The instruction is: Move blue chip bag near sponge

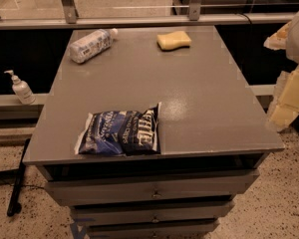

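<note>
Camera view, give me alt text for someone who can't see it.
A crinkly dark blue foil chip bag lies at the near edge of a grey table top, far from the small yellow sponge at the far edge. A clear plastic water bottle lies far left, and the robot's pale yellow gripper hangs beyond the right side.

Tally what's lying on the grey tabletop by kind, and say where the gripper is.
blue chip bag: 1
water bottle: 1
sponge: 1
Total: 3
The gripper is off to the right of the tabletop, beyond its edge.
</note>
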